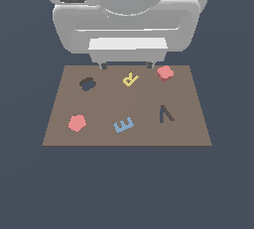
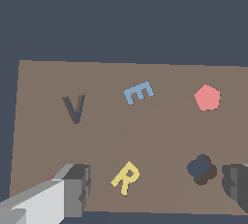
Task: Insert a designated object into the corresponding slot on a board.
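The designated object (image 1: pixel 165 72), a salmon-red lobed block, rests on the brown board (image 1: pixel 149 135) at its far corner on the exterior view's right. The slot (image 1: pixel 88 84), a dark lobed cutout, lies near the far corner on the exterior view's left. My gripper (image 1: pixel 126 66) hangs over the board's far edge between them, open, holding nothing. In the wrist view the gripper (image 2: pixel 157 186) spans wide above the board (image 2: pixel 160 136). The slot (image 2: pixel 201 168) sits just inside one finger (image 2: pixel 236 182). The block is almost wholly hidden behind the other finger (image 2: pixel 77 189).
On the board also lie a yellow R (image 1: pixel 130 79), a blue E (image 1: pixel 123 124), a flat red pentagon (image 1: pixel 77 123) and a dark V-shaped cutout (image 1: pixel 166 114). The arm's bulky white body (image 1: pixel 126 20) looms over the far side.
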You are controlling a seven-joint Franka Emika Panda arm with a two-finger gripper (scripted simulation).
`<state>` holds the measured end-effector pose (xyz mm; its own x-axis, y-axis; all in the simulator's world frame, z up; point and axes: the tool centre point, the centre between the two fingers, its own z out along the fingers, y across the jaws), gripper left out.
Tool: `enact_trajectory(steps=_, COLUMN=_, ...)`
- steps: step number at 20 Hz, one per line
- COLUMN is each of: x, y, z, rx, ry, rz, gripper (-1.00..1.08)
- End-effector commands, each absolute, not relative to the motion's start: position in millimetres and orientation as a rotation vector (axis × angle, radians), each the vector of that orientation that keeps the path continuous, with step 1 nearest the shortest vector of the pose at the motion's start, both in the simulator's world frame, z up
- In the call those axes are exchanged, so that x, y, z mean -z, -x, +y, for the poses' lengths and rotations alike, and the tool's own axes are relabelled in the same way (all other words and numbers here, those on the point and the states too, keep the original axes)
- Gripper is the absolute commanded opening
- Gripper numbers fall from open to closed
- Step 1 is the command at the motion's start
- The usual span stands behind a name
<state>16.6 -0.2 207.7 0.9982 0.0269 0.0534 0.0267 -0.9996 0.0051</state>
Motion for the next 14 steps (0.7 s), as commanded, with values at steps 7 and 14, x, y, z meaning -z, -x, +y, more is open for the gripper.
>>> enact_trajectory(steps=7, x=-198, y=-11, z=10, rx=-0.079, ry=-3.136, rz=0.086, gripper=1.0)
enact_trajectory(steps=14, x=-161, y=12, z=47, rx=-0.059, ry=-3.129, rz=0.249, gripper=1.0)
